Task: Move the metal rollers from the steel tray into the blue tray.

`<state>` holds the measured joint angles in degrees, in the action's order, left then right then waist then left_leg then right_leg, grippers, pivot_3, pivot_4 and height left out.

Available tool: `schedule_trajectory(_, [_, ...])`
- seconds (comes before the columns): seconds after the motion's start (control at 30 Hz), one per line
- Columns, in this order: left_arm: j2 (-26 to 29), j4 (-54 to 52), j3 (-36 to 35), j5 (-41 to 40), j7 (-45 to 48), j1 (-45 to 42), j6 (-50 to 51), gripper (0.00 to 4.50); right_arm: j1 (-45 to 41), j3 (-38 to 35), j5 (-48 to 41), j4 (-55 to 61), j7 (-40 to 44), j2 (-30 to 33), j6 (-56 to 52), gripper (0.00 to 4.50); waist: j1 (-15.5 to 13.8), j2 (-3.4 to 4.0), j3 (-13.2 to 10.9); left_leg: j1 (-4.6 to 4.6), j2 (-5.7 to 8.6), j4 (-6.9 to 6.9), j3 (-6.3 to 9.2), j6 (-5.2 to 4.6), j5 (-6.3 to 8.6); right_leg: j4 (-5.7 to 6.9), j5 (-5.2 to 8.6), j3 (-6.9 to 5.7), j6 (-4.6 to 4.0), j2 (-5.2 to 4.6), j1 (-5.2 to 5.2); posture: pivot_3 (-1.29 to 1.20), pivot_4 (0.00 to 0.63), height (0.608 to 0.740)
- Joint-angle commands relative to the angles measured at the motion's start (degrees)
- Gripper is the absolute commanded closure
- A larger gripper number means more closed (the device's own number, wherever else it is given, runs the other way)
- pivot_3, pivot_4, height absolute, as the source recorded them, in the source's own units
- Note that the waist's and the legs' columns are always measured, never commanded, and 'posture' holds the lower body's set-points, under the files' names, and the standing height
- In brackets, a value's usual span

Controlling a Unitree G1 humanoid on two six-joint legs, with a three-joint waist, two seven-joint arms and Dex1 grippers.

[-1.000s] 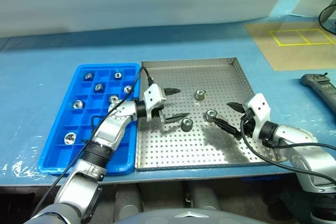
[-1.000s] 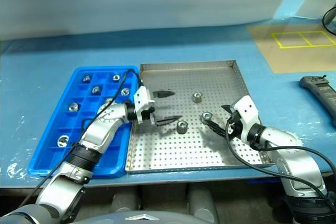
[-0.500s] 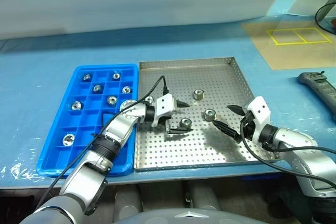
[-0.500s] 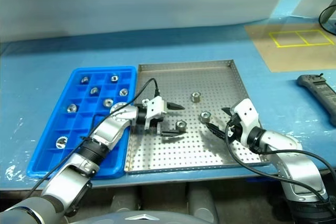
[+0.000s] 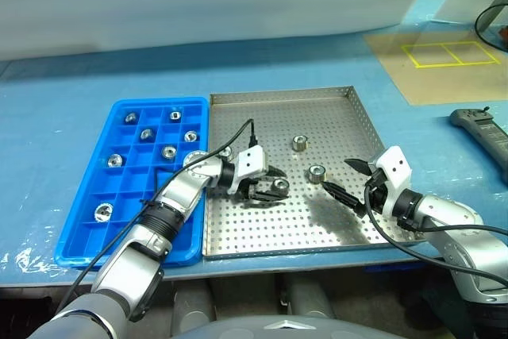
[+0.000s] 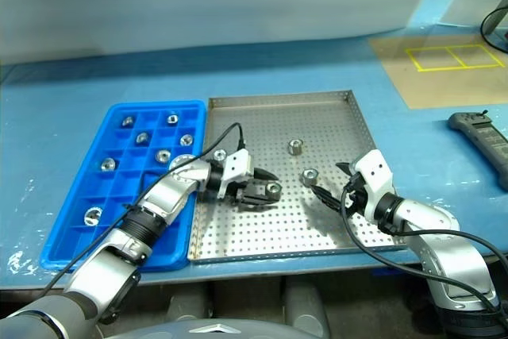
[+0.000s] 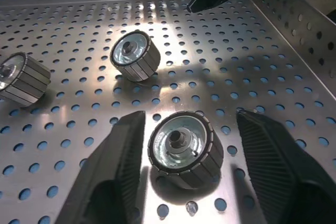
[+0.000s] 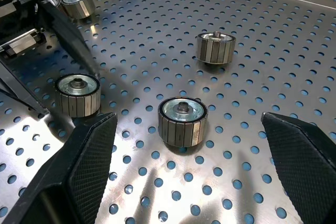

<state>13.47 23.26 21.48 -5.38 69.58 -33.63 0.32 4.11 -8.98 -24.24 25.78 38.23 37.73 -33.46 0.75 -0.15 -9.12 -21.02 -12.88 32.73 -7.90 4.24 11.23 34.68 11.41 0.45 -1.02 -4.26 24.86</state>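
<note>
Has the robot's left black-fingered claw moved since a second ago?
Yes. The left gripper has gone right across the perforated steel tray, away from the blue plastic tray, and now straddles a shiny metal roller.

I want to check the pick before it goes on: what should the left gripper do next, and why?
Probably finish closing, then lift. The left gripper straddles a metal roller on the steel tray; in the left wrist view neither finger touches it yet. The blue tray has free compartments.
</note>
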Motion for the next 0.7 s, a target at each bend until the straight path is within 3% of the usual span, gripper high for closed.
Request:
schedule_trajectory(0.03, [0.17,-1.77,1.17,-0.55,1.96,0.47,1.79,3.11,-0.37,-1.71,-0.94,2.74,-0.35,-0.08,0.86,0.00,0.00,0.00,0.00,0.01,0.00,0.00,-0.01,0.00,0.00,0.00,0.00,0.01,0.00,0.00,0.00,-0.33,0.150,0.740])
schedule_trajectory(0.1, [0.69,-1.12,2.11,0.98,1.94,0.38,1.98,3.79,-0.58,-1.52,-0.88,2.61,-0.48,-0.16,1.03,0.00,0.00,0.00,0.00,0.00,0.00,0.00,-0.01,0.00,0.00,0.00,0.00,0.01,0.00,0.00,0.00,-0.33,0.150,0.740])
schedule_trajectory(0.37, [-0.08,-1.63,0.09,-0.31,-0.20,0.16,1.97,3.78,-0.77,-1.16,-0.87,2.46,-0.71,-0.34,1.36,0.00,0.00,0.00,0.00,-0.01,0.00,-0.01,-0.01,-0.02,0.02,-0.03,0.01,0.01,0.01,0.00,0.00,-0.33,0.150,0.740])
schedule_trajectory(0.7, [-0.64,-5.49,-0.09,-2.96,-0.11,0.73,6.43,0.30,-0.75,-0.86,-0.84,2.17,-0.47,-0.28,1.44,0.00,0.02,-0.01,0.00,-0.06,0.00,-0.02,-0.02,-0.04,0.03,-0.06,0.01,0.00,0.01,0.00,0.03,-0.32,0.150,0.740])
